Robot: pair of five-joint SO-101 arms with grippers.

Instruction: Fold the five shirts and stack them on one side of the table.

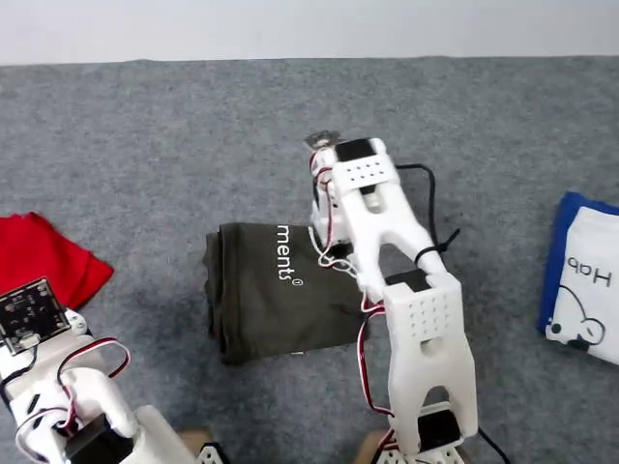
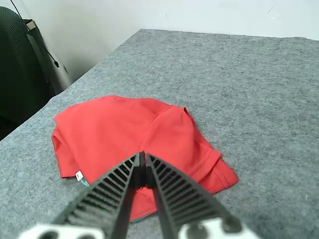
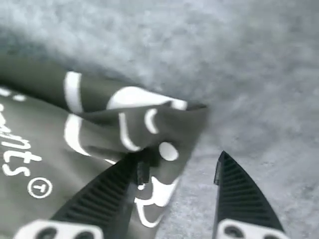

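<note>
Well apart: red shirt (image 1: pixel 41 256), blue-edged shirt (image 1: pixel 588 282).

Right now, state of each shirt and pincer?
red shirt, roughly folded, rumpled.
dark olive shirt, folded, mid-table.
blue and white shirt, folded, lying flat.
left pincer, shut, above the red shirt.
right pincer, open at the dark olive shirt's corner.

grey carpet-like surface (image 1: pixel 145 126): matt, fuzzy | olive-green cloth shirt (image 1: pixel 276 295): soft, matt | red cloth shirt (image 2: pixel 129 134): matt | white perforated plastic arm (image 1: pixel 426 319): smooth
</note>
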